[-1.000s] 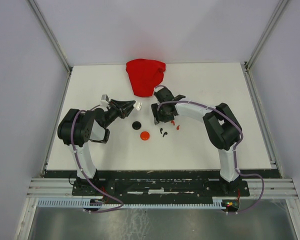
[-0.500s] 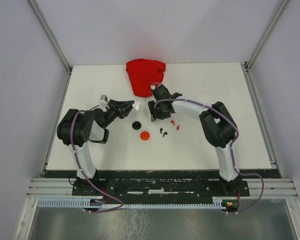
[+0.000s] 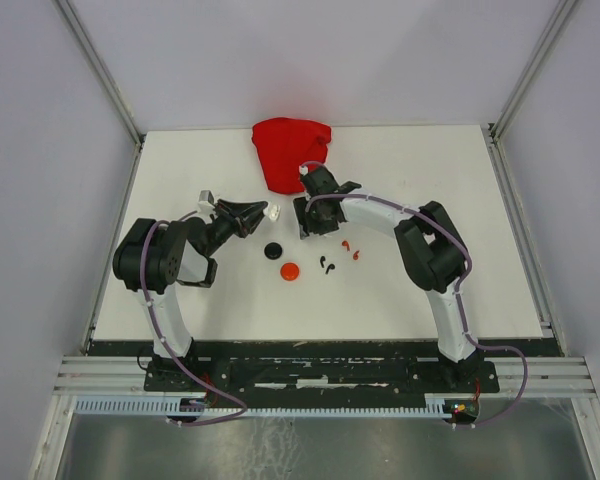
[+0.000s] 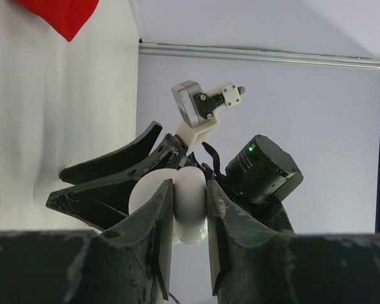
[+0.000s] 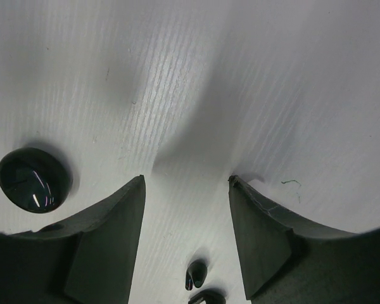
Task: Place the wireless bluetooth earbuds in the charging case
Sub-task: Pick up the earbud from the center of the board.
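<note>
My left gripper [image 3: 263, 212] is shut on a white round charging case [image 3: 276, 211] and holds it above the table. In the left wrist view the case [image 4: 191, 209] sits pinched between the fingers [image 4: 159, 221]. My right gripper [image 3: 303, 224] is open and empty, just right of the white case, tips pointing down at bare table [image 5: 186, 180]. A black earbud [image 5: 195, 273] lies below its fingers. Two black earbuds [image 3: 326, 265] and two red earbuds [image 3: 352, 250] lie on the table. A white earbud shows in part by the right gripper's finger.
A black round case [image 3: 272, 250] and a red round case [image 3: 290, 271] lie near the table's middle; the black case also shows in the right wrist view [image 5: 33, 179]. A red cloth [image 3: 290, 150] lies at the back. The left arm's camera [image 4: 202, 106] faces my right wrist.
My right gripper has shifted a little to the left and towards the back, away from the earbuds and closer to the white case. The left arm has not moved.
</note>
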Robot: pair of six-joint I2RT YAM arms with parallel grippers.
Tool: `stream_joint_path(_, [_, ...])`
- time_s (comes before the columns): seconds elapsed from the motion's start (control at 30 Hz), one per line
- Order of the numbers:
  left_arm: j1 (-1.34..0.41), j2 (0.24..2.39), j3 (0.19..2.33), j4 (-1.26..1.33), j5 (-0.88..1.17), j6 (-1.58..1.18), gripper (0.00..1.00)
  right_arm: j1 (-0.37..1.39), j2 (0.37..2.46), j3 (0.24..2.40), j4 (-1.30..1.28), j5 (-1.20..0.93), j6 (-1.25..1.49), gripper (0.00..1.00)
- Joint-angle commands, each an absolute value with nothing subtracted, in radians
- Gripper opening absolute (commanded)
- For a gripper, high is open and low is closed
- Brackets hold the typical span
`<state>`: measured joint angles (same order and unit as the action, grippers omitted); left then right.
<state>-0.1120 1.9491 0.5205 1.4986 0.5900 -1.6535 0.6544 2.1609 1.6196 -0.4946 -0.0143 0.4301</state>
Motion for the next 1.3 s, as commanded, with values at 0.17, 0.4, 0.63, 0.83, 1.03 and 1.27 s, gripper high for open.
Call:
stream_joint_path(0.17, [-0.103, 1.914, 0.517, 1.579, 0.619, -1.675, 0.03, 0.616, 2.162, 1.644, -0.497, 0.015, 0.418, 0.64])
stream_joint_path(0.4, [-0.102, 1.91, 0.519, 1.569, 0.616, -1.668, 0.03, 0.603, 2.148, 1.643, -0.471, 0.005, 0.377, 0.64])
stream_joint_path(0.63, [-0.102, 1.912, 0.518, 1.569, 0.613, -1.665, 0.03, 0.605, 2.039, 1.58, -0.386, 0.015, 0.322, 0.64])
stream_joint_path(0.83, [-0.102, 1.916, 0.516, 1.57, 0.615, -1.665, 0.03, 0.606, 2.034, 1.634, -0.515, 0.126, 0.367, 0.64])
stream_joint_path(1.03, [-0.101, 1.916, 0.51, 1.581, 0.617, -1.67, 0.03, 0.602, 2.03, 1.619, -0.568, 0.117, 0.456, 0.66])
stream_joint_path(1.27, [-0.103, 1.908, 0.501, 1.588, 0.62, -1.672, 0.03, 0.593, 2.036, 1.584, -0.551, 0.09, 0.504, 0.67])
